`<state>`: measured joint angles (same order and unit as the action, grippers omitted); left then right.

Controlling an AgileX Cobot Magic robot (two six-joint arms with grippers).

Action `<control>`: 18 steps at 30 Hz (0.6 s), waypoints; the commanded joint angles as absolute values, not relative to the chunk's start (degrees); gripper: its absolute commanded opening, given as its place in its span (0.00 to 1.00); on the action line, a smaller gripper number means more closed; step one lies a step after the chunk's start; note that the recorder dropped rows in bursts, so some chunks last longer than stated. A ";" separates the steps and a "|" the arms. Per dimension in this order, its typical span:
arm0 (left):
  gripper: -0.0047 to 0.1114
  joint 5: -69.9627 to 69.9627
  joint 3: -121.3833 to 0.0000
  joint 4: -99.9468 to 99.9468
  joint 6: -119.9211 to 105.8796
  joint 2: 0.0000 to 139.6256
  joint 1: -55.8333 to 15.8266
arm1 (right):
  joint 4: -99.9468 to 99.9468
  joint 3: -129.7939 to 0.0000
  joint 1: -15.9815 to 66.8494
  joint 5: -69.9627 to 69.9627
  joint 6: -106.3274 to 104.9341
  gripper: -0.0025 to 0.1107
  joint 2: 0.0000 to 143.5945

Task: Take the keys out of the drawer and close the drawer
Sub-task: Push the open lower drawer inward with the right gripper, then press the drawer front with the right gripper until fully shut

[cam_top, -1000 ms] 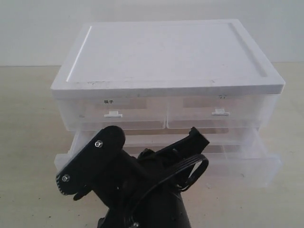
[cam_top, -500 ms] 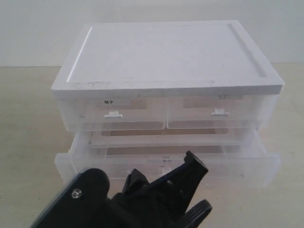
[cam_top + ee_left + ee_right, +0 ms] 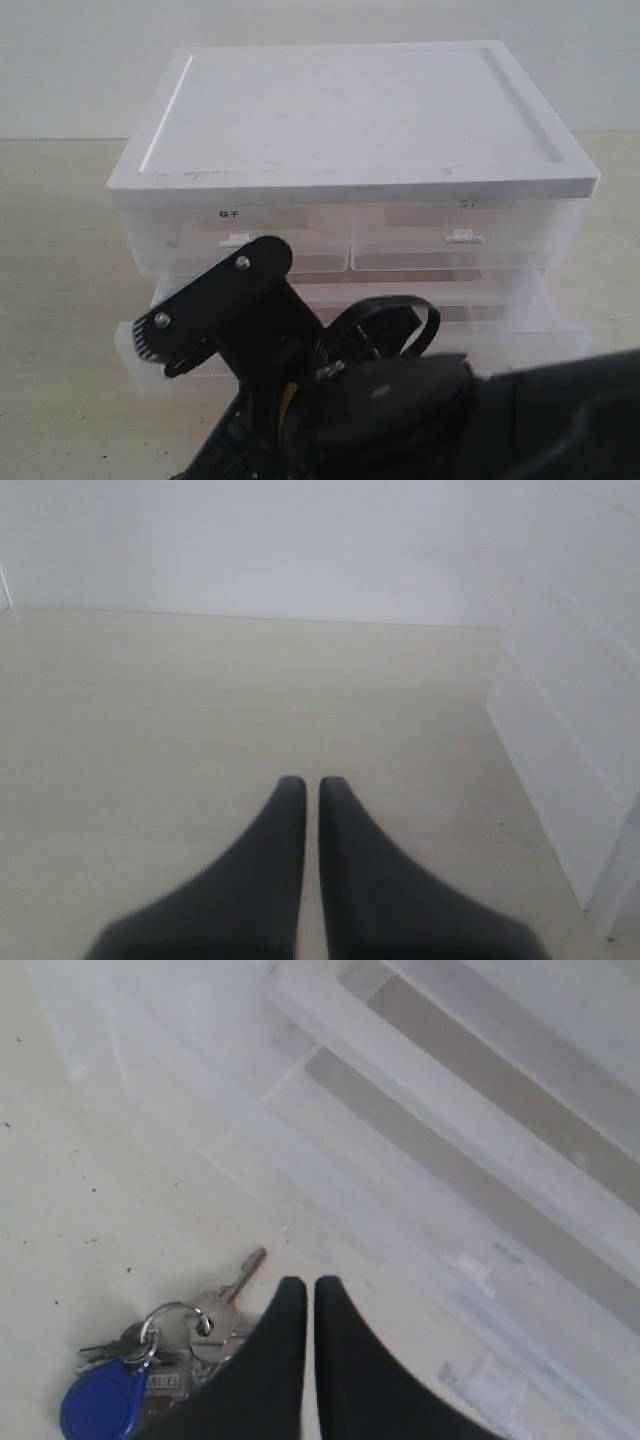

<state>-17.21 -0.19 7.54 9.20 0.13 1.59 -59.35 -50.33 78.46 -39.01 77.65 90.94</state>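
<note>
Pale beige laminate, faintly speckled, makes up the tabletop (image 3: 150, 710), which runs back to a plain white wall (image 3: 300, 540). On it stands a translucent plastic cabinet (image 3: 350, 110) with a white lid. The drawer (image 3: 530, 325) is pulled out beneath the two small labelled ones, and a black robot arm (image 3: 400, 400) hides much of its front. The keys (image 3: 165, 1360), with their blue fob (image 3: 100, 1400), appear to lie on the bare table just outside the drawer's clear wall. The right gripper (image 3: 311, 1285) hangs just beside them, its fingers pressed together on nothing. The left gripper (image 3: 304, 783) is likewise clenched and empty over open table, the cabinet's side nearby.
</note>
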 commanded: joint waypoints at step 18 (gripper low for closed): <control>0.08 -17.16 0.00 7.13 8.95 0.00 1.69 | -63.03 -50.66 65.12 -40.63 73.61 0.02 90.09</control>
<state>-17.21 -0.19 7.54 9.20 0.13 1.59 -60.44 -50.33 65.99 -38.96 72.63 90.41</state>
